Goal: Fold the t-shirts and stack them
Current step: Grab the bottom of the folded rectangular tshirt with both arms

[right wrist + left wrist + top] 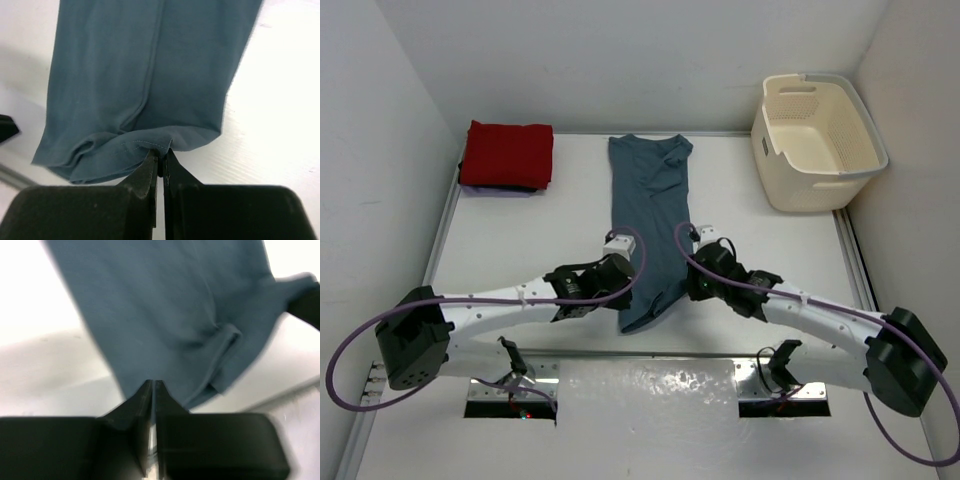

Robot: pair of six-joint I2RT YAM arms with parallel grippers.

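We see left pincer (152,386) near and right pincer (161,154) clamped on lower edge of teal t-shirt (648,200), frame centre; red t-shirt (507,152) folded, upper left.

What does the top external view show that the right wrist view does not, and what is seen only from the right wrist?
Only the top external view: the folded red t-shirt at the far left, the cream laundry basket at the far right, and the whole length of the teal t-shirt. Only the right wrist view: close up, the right gripper shut on the stitched hem at the shirt's near end. Both views: the teal t-shirt lying on the white table.
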